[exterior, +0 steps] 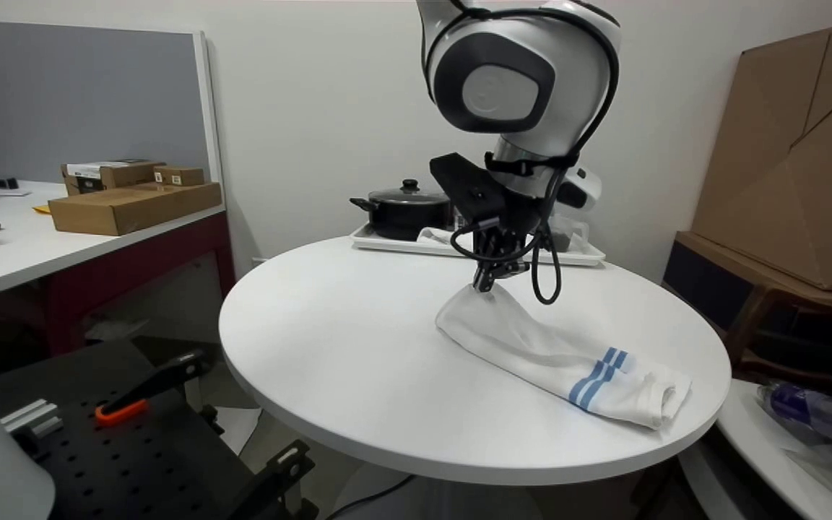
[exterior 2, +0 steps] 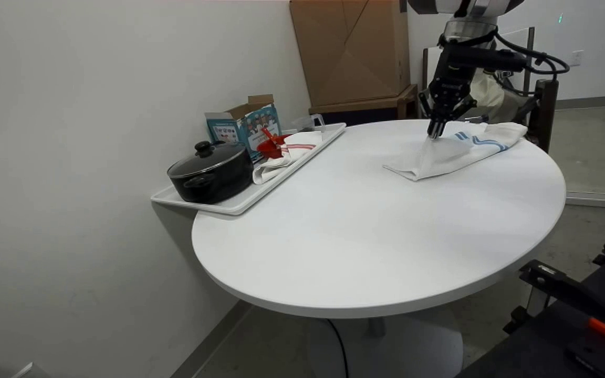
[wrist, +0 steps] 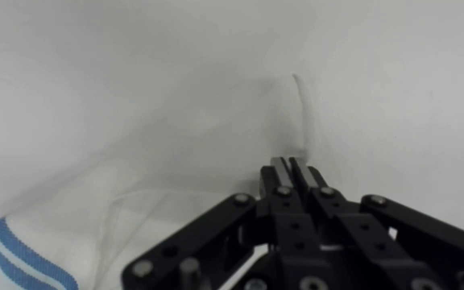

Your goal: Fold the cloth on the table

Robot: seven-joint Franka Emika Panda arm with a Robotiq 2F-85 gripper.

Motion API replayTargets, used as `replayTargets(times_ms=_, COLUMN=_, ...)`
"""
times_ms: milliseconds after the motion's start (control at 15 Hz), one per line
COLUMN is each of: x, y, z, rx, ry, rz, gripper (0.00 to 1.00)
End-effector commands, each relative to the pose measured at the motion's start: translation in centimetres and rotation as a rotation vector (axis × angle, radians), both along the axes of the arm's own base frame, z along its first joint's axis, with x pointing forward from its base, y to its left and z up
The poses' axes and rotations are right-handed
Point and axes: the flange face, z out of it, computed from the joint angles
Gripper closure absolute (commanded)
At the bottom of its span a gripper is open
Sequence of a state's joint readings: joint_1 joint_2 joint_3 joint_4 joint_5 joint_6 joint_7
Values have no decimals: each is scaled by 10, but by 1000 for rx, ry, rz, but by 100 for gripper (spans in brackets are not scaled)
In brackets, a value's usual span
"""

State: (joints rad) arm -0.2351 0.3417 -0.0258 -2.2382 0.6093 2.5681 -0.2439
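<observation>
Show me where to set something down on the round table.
Widest free patch on the table: between tray, cloth and near rim, in an exterior view. Crowded: where the gripper meets the cloth; on the tray, with its pot and red-striped towel.

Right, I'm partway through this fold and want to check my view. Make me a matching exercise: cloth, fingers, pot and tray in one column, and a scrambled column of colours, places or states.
1. cloth
2. fingers
3. pot
4. tray

A. black and lidded
B. white, underneath the pot
C. white, blue-striped
D. closed on the cloth

Right pairs: 1-C, 2-D, 3-A, 4-B.
</observation>
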Motion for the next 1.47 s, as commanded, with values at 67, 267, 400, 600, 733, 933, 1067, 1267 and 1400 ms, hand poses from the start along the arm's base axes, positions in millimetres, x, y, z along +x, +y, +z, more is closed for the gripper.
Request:
replayTargets(times_ms=67, x=31, y=0, z=6, rx=-15, ry=6, rz=-3, gripper=94)
replayTargets(times_ms=267, x=40, y=1, z=8, rx=-25, ry=12, rz=24, gripper=93)
replayTargets(times_ms=400, x=43, y=1, z=9, rx=-22, ry=42, rz=60, gripper=93)
replayTargets(times_ms=600, x=46, y=1, z=10, rx=-18, ry=87, rz=103, gripper=94)
replayTargets(times_ms=733, x=47, y=1, z=11, rx=-18, ry=102, rz=114, gripper=94)
replayTargets(times_ms=933, x=50, y=0, z=13, rx=-27, ry=103, rz=109, gripper=95)
replayTargets(times_ms=1067, x=52, y=0, z=12, rx=-36, ry=95, rz=99, gripper=95)
replayTargets(times_ms=1267, x=79, y=9, z=3, rx=-49, ry=75, rz=86, gripper=93)
replayTargets(times_ms=1400, x=95, y=22, z=0, rx=-79, ry=23, rz=81, gripper=68)
